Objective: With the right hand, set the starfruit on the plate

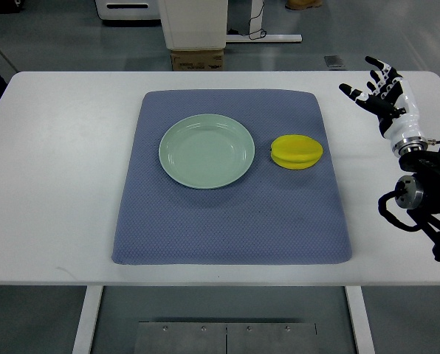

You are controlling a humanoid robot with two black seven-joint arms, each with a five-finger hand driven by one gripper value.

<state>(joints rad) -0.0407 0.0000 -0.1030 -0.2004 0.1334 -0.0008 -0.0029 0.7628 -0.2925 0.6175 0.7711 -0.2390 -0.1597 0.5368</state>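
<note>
A white table [50, 177] carries a blue mat [227, 221] at its middle. On the mat's left half sits a pale green plate [205, 151], bare. Just beside the plate, at its 3 o'clock and not touching it, lies the yellow starfruit [297, 151], still on the mat. Well apart from the fruit, toward its 2 o'clock, the right hand [380, 90] hovers over the table's bare far right corner, fingers [351, 91] spread wide and holding nothing. The fruit lies at about 8 o'clock from those fingers. The right arm [419, 184] enters from the right edge.
</note>
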